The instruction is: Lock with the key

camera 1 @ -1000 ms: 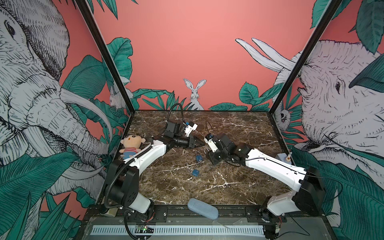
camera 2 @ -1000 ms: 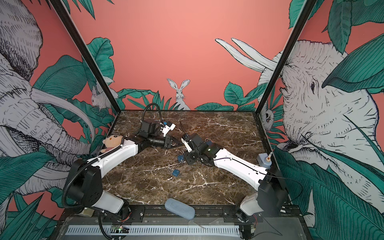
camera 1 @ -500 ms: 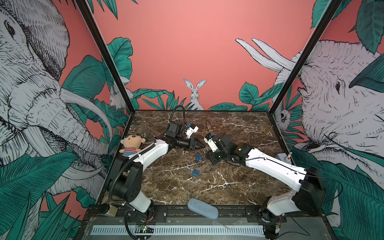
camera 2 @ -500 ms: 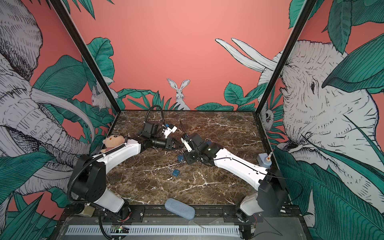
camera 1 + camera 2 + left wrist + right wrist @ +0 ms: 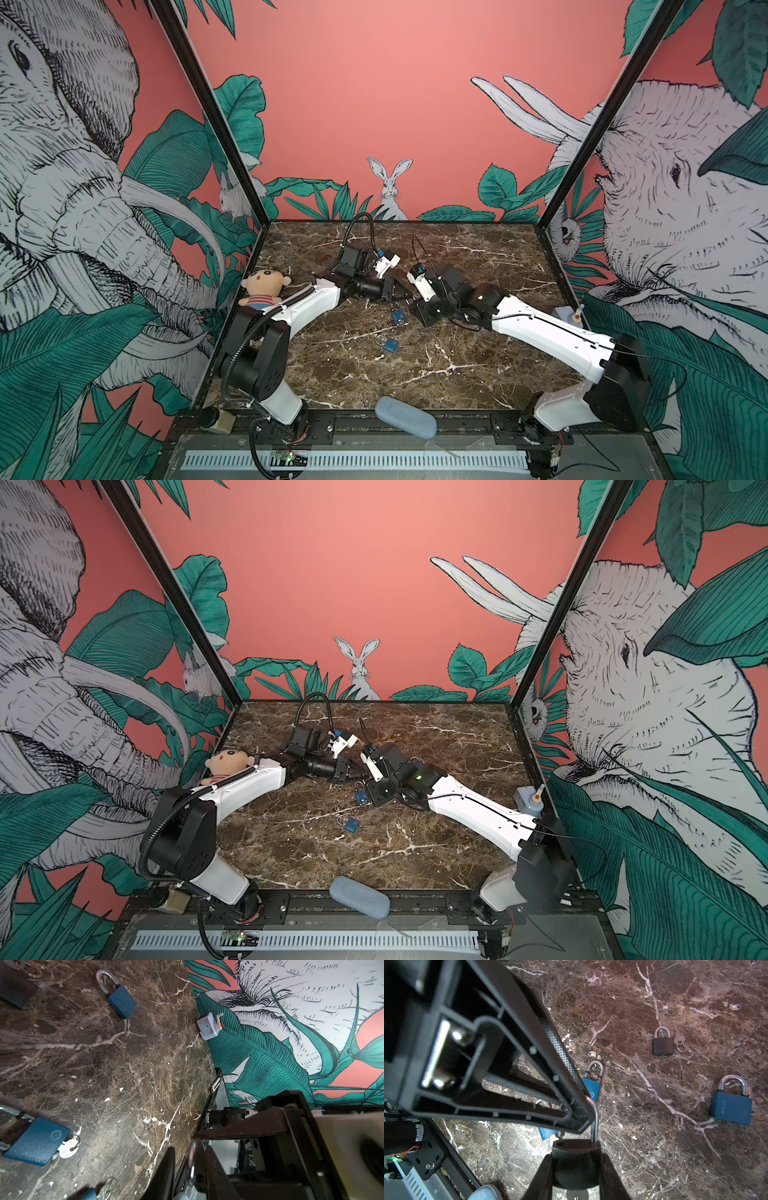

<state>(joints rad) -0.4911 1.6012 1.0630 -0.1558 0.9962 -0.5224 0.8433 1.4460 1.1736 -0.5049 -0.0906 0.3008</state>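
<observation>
On marble (image 5: 124,1076), blue padlock (image 5: 36,1144), round emblem (image 5: 56,1135)

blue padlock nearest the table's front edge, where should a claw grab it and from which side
Pinch the blue padlock across its two narrow side edges, coming straight down from above. It lies flat on the marble table, so its broad faces cannot both be reached. A key lies beside one edge, so that finger probably must slip between.

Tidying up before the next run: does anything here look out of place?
Yes. A blue-grey oval case overhangs the front edge of the marble table onto the rail, and a plush doll sits at the table's left edge; neither fits the job.
</observation>
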